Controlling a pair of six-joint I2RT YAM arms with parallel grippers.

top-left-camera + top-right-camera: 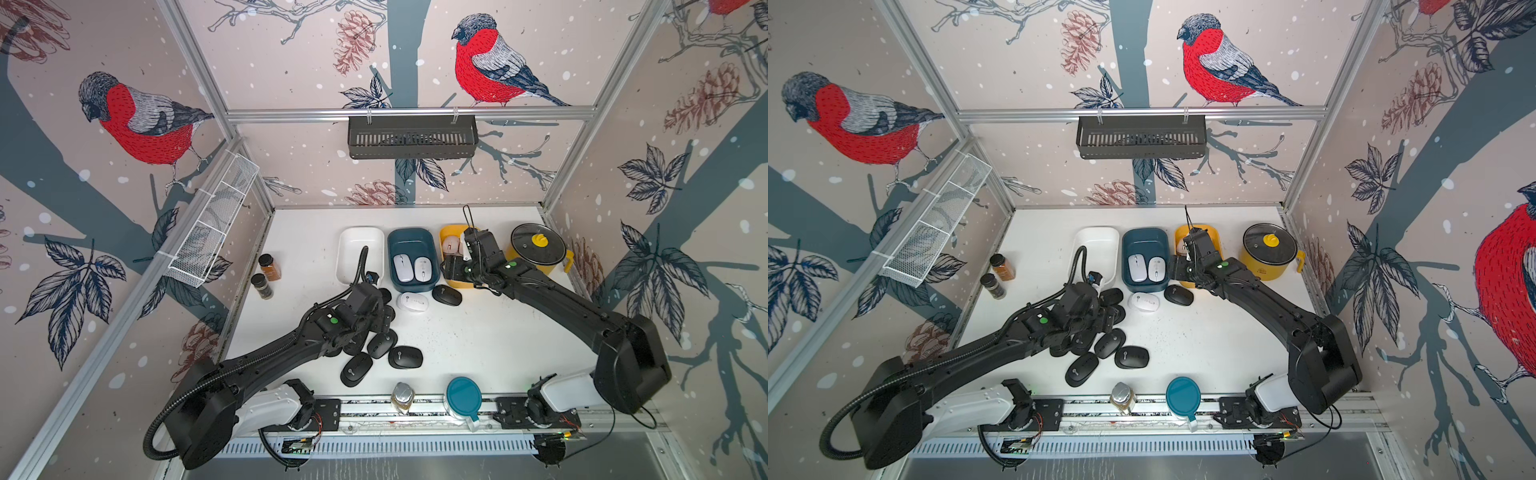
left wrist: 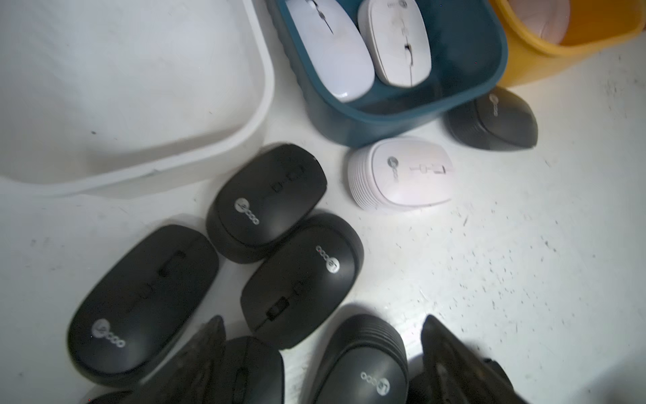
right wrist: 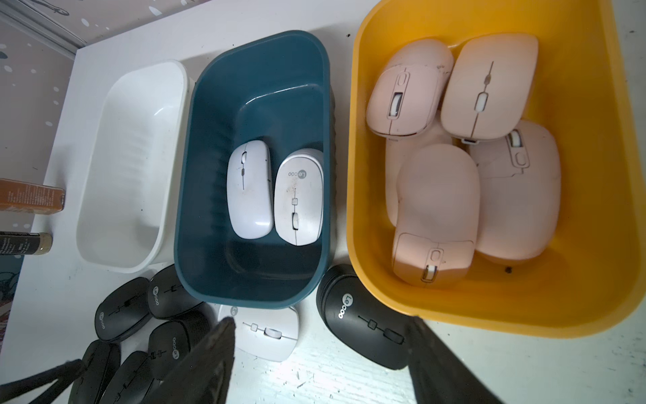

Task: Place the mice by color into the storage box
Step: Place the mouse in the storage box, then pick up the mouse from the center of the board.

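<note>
In a top view three bins line the far edge of the worktop [image 1: 498, 353]: white bin [image 1: 360, 249], teal bin [image 1: 411, 239], yellow bin [image 1: 457, 284]; two spice jars [image 1: 270, 266] stand left, a pot [image 1: 540, 268] right, the middle open

Left wrist: left claw [image 2: 323, 321] apart, astride one of at least six black mice [image 2: 267, 203]

Right wrist: right claw [image 3: 321, 320] apart, holding nothing, over one loose black mouse [image 3: 269, 332]; two white mice [image 3: 250, 189] lie in the teal bin, at least four pink mice [image 3: 437, 196] in the yellow bin

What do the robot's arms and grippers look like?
Both are black with a white link at the base: left arm, right arm. Each has a round green dot near the wrist. A ribbed black hose follows the left arm; a thin black cable loops at the right. The left gripper and right gripper have dark, tapering fingers.
</note>
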